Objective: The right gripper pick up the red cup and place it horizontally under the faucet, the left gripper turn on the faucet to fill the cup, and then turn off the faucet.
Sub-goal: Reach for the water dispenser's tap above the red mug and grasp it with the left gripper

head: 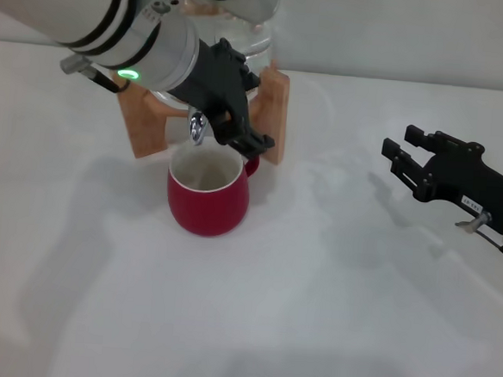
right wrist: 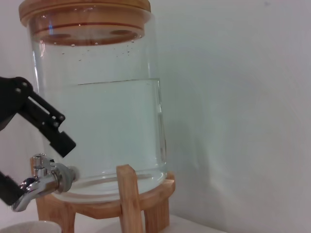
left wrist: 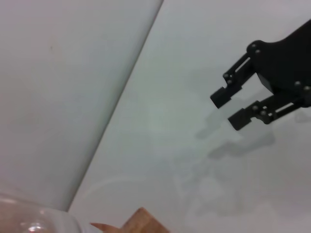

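Red cup (head: 208, 194) stood upright on the white bench (head: 329, 315) under the faucet (head: 196, 128), where the left hand (head: 230, 122) had its fingers spread around the lever, while the right hand (head: 407, 154) hung well apart, fingers open and empty.
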Robot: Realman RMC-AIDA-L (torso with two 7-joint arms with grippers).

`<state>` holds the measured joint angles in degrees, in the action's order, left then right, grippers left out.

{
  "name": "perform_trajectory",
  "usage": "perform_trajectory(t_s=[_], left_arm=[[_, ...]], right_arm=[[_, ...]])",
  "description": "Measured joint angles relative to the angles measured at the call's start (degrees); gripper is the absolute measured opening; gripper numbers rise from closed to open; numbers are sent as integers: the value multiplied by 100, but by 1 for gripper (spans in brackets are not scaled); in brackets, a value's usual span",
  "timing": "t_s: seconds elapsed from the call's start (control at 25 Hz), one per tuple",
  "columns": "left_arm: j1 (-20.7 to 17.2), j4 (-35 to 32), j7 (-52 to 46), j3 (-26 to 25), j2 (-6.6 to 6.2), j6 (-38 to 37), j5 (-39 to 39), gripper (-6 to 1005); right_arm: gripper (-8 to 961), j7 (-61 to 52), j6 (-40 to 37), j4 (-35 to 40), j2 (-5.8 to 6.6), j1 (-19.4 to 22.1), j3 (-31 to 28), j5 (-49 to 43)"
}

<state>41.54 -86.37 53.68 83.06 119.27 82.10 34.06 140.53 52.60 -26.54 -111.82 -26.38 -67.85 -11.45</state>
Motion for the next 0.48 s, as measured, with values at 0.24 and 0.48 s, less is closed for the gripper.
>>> perform_trajectory(t_s=[0.24, 0.48], left_arm=[[27, 0, -98, -36, -3, 212, -3, 812], [101, -7, -197, -72, -17, 384, -54, 812]], right_arm=[[394, 0, 12, 26, 2, 1, 0, 3], [394, -7, 32, 54, 2, 1, 0, 3]])
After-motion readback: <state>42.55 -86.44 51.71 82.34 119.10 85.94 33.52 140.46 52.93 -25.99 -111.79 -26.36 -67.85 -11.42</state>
